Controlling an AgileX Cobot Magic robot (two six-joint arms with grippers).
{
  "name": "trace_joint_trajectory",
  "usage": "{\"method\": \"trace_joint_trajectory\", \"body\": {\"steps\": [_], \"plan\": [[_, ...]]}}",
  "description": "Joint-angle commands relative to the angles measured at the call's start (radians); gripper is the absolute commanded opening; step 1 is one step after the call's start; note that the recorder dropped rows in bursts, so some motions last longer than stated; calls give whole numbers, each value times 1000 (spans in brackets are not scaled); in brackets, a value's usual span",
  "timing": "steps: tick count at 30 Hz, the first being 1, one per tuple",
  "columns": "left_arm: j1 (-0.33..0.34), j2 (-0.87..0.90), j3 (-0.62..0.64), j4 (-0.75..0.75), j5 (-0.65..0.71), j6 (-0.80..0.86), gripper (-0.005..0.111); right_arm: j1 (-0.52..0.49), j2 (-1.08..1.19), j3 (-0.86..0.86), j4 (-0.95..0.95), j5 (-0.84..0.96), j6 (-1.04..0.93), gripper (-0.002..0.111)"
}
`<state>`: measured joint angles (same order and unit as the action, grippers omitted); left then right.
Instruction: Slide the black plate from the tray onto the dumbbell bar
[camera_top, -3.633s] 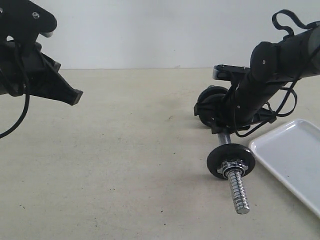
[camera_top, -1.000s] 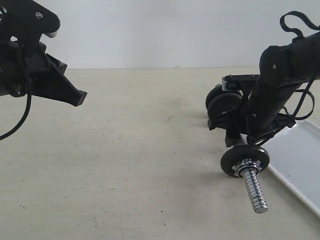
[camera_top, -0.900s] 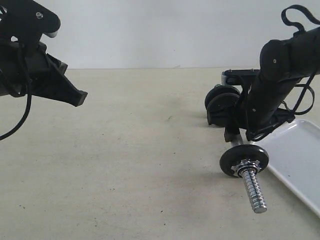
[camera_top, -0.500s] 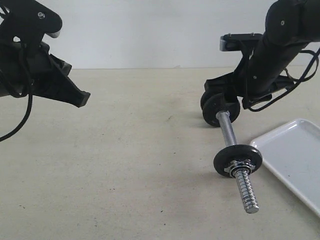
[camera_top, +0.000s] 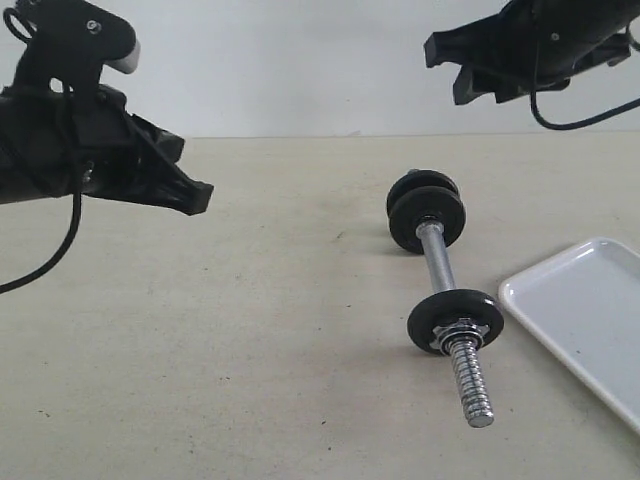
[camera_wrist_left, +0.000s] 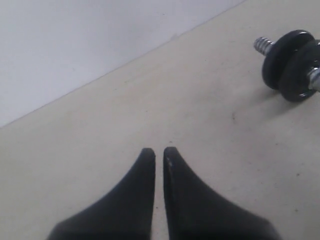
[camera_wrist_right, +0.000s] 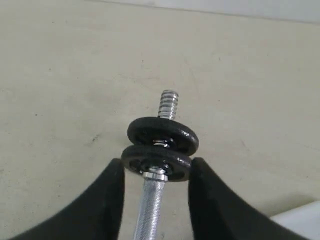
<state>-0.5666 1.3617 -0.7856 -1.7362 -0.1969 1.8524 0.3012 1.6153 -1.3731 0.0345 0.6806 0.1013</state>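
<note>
Table (camera_top: 250, 350), beige and bare-topped, fills most of the exterior view. Over its left side hangs the left gripper (camera_top: 205, 195), its two black fingers pressed together with only a hairline between them and nothing in the pinch. High at the upper right the right gripper (camera_top: 446, 70) hangs well clear of the tabletop; its wrist view shows the fingers spread, holding nothing, with the bar's far end far below in the gap. At the right edge lies the tray (camera_top: 570, 300), white, only partly in frame. Just beside its near corner, not touching it, the bar (camera_top: 437, 265) lies flat on the table, running from near to far. The plate (camera_top: 420, 185) sits on the bar's far end, outermost, upright and a small gap away from the inner disc (camera_top: 428, 225), with a short threaded tip poking out beyond it. Toward the near end stands the near disc (camera_top: 455, 312), backed by a nut (camera_top: 455, 332).
</note>
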Motion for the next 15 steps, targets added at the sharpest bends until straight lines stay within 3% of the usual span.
{"method": "trace_joint_trajectory", "body": {"steps": [1, 7, 15], "plan": [[-2, 68, -5, -8, 66, -69, 4, -3, -58, -5, 16, -2, -75, 1], [-2, 202, -26, -8, 106, -180, 4, -3, -110, -5, 50, 3, -94, 0], [-2, 383, -179, -8, 173, -358, 4, -3, -138, -5, 54, 87, -113, 0]]}}
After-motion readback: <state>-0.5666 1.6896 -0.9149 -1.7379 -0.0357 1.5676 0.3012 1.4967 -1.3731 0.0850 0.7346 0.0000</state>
